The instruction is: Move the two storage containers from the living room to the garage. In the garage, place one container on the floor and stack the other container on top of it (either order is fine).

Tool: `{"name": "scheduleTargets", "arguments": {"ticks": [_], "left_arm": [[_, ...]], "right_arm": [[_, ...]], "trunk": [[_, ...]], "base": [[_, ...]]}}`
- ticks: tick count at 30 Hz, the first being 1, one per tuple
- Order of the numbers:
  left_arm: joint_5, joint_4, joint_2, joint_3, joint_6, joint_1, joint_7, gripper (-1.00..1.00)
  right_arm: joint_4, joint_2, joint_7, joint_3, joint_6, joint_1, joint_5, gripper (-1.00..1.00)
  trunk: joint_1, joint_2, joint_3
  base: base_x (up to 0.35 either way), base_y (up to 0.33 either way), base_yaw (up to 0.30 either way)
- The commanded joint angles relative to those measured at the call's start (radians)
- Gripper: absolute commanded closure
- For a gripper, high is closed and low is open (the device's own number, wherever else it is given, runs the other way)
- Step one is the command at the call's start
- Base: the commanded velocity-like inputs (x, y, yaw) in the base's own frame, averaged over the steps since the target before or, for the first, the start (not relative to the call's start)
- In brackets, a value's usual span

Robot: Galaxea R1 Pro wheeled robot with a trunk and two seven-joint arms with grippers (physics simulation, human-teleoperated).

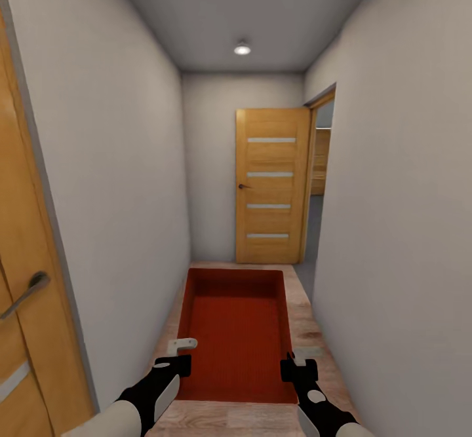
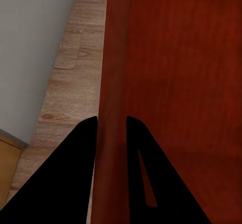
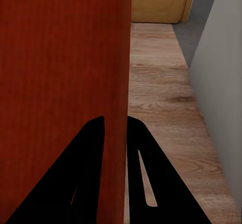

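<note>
A red-orange storage container (image 1: pixel 237 332) is held up in front of the robot, above the light wood floor (image 1: pixel 308 322) of a narrow hallway. It is a low open box with plain walls and a flat bottom, and its open top faces up. Its long sides run away from the robot, toward the end of the hall. Nothing can be seen inside it.

The left gripper (image 1: pixel 176 357) holds the box by its left long wall, near the corner closest to the robot. In the left wrist view, the left gripper (image 2: pixel 111 123) has one black finger (image 2: pixel 80 153) outside the wall and one inside, pressed tight on it. The right gripper (image 1: pixel 292 361) holds the right long wall, also near the close corner. In the right wrist view, the right gripper (image 3: pixel 115 121) has its two dark fingers (image 3: pixel 141 153) squeezed on the thin red wall in the same way. So both grippers are closed on the box, one on each side.

White walls (image 1: pixel 124 181) stand close on both sides of the box. At the far end of the hall is a wood door (image 1: pixel 271 187) with four pale strips across it. It stands open beside a doorway in the right wall, and grey floor (image 1: pixel 309 253) shows through there. Another wood door (image 1: pixel 23 306) with a grey handle is close by at the left. A small round lamp (image 1: pixel 242 48) shines in the ceiling.
</note>
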Motion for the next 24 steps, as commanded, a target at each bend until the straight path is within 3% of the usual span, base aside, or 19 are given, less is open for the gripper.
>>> {"name": "scheduleTargets", "arguments": {"ticks": [1,24], "left_arm": [[-0.017,-0.005,0.014,0.014,0.007,-0.001,0.014,1.0],[-0.016,-0.005,0.014,0.014,0.007,-0.001,0.014,1.0]], "right_arm": [[0.001,0.0,-0.003,-0.034,-0.004,-0.001,0.006,1.0],[0.001,0.0,-0.003,-0.034,-0.004,-0.001,0.006,1.0]], "trunk": [[0.001,-0.001,-0.002],[0.001,-0.001,-0.002]], "base": [[0.323,0.0,0.0],[0.322,0.0,0.0]]}}
